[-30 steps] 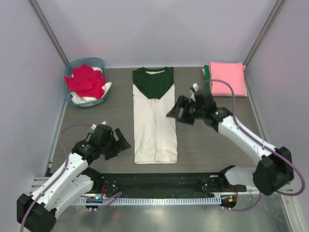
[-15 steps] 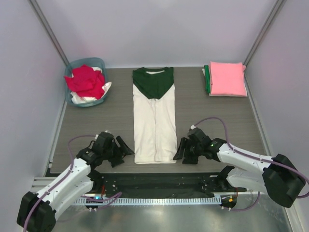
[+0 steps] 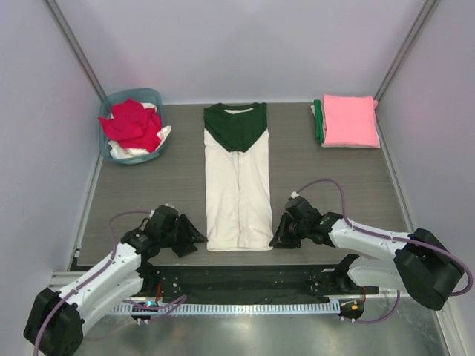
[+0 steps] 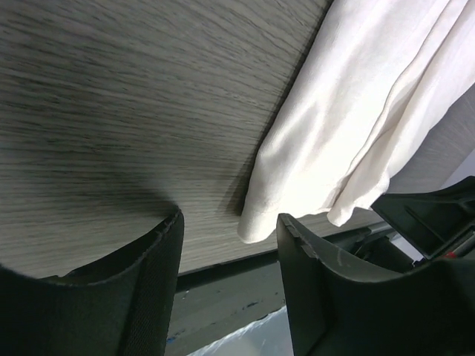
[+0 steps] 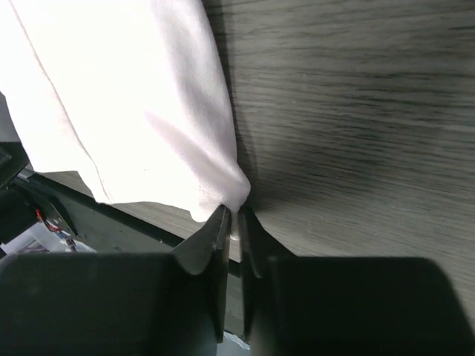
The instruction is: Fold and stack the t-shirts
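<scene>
A cream t-shirt with dark green shoulders lies folded into a long strip down the middle of the table, collar at the far end. My right gripper is at its near right corner. In the right wrist view this gripper is shut on that corner of the cream cloth. My left gripper sits at the near left corner. Its jaws stand open, and the hem corner lies just inside the gap, touching neither finger.
A round teal basket at the back left holds a red shirt over white cloth. At the back right, a folded pink shirt rests on a green one. The table's front edge and black rail run just in front of both grippers.
My right arm swung from beside the shirt's upper right down to its near right corner and shut on it. My left gripper slid right to the near left corner, jaws narrowing.
</scene>
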You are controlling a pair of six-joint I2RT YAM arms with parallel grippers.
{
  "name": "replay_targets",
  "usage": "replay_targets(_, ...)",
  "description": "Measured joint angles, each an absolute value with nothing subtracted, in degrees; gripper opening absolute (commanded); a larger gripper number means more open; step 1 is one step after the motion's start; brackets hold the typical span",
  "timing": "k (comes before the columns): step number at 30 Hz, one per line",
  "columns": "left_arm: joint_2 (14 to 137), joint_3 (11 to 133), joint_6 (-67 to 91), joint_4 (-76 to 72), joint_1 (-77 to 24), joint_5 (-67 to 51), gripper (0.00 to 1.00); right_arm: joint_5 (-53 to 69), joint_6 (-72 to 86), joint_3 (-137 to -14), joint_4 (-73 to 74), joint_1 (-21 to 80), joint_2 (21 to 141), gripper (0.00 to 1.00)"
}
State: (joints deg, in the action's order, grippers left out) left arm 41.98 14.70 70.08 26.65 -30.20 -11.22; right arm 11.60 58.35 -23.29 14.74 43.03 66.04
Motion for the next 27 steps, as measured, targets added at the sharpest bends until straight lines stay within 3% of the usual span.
replay_targets(3,43.13,14.52,71.00,25.36,-31.75,-11.18,0.51,11.49,58.61,-22.63,14.41,43.03,66.17,0.03)
replay_targets(8,47.00,14.52,73.01,22.02,-35.24,-10.59,0.42,11.51,58.63,-22.37,13.98,43.03,66.26,0.01)
replay_targets(15,52.84,14.85,74.87,17.47,-39.09,-9.37,0.00,11.68,58.65,-21.93,13.45,43.03,65.87,0.01)
replay_targets(21,53.54,17.10,75.02,19.88,-41.39,-6.72,0.00,11.64,58.67,-21.21,14.85,43.03,62.50,0.01)
replay_targets(27,49.67,27.00,73.91,29.61,-43.48,-1.41,0.00,9.41,58.52,-25.21,22.48,43.13,56.80,0.01)
